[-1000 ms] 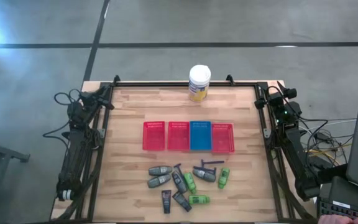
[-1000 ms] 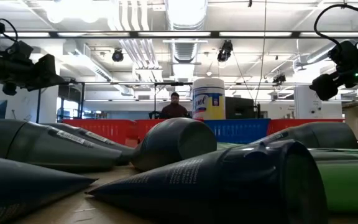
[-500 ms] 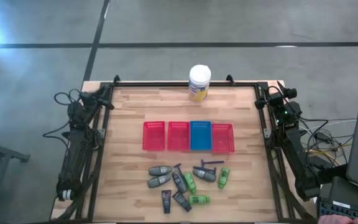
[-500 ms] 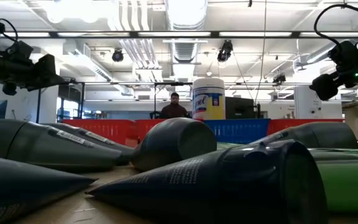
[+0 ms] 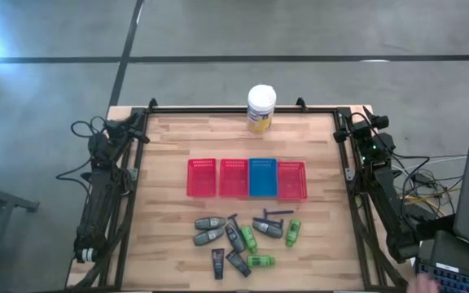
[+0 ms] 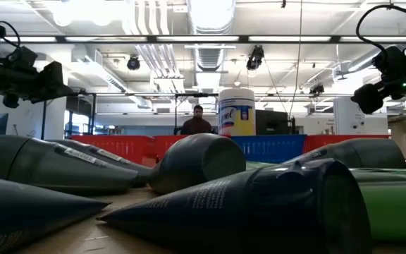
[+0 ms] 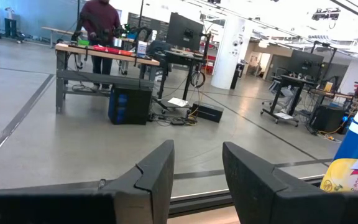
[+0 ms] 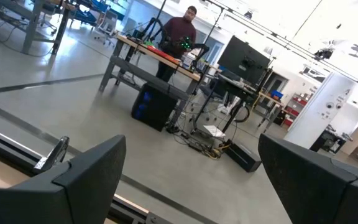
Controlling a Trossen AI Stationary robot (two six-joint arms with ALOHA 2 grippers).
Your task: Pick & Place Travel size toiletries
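The travel size toiletries (image 5: 239,241) lie in a loose heap on the wooden table near its front edge: grey oval bottles (image 5: 209,223), green bottles (image 5: 292,233), short black tubes (image 5: 217,263) and a thin dark T-shaped stick (image 5: 277,215). In the low view they fill the foreground (image 6: 196,159). My left gripper (image 5: 141,122) waits at the table's far left corner, open (image 7: 197,186) and holding nothing. At the far right corner my right gripper (image 5: 342,132) stands wide open (image 8: 197,180), also holding nothing. Both are far from the heap.
A row of slotted trays, red (image 5: 202,178), red, blue (image 5: 262,177) and red, sits at mid-table. Behind them, at the far edge, stands a white-lidded, yellow-labelled jar (image 5: 261,108). A black frame rail (image 5: 243,110) borders the table. A person (image 6: 198,121) is at a workbench beyond the table.
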